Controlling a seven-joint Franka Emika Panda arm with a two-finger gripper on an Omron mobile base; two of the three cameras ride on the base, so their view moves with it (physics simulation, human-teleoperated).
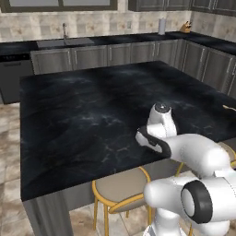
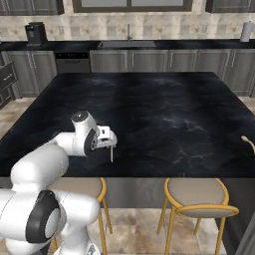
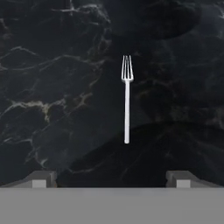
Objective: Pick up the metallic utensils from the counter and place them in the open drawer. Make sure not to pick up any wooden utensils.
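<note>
I have the arm folded low over the near edge of the black stone surface (image 2: 164, 114), with the hand pointed down at it. In the right base view the gripper (image 2: 107, 138) hangs just above the surface near its front left part, and a slim silver fork (image 2: 111, 153) lies on the stone right below and in front of it.

Through the hand view I see that fork (image 3: 127, 99) clearly: all silver, lying flat on the dark veined stone, straight, tines pointing away from me and handle end toward the fingers (image 3: 41, 178). It sits between the two finger tips in line, slightly closer to the right one, and well clear of both. The fingers stand wide apart, as far as they go, with nothing between them; they touch neither the fork nor the surface as far as I can tell.

In the left base view the wrist and hand (image 1: 154, 138) sit above the near edge of the surface (image 1: 92, 115), and the arm's body covers the fork from that side. At the far right edge of that view a small tan piece (image 1: 229, 108) rests on the stone, and the right base view shows a similar tan tip (image 2: 247, 141) at its right edge; too little shows to say what it is.

Two round stools with yellow frames (image 2: 196, 196) stand under the near overhang.
</note>
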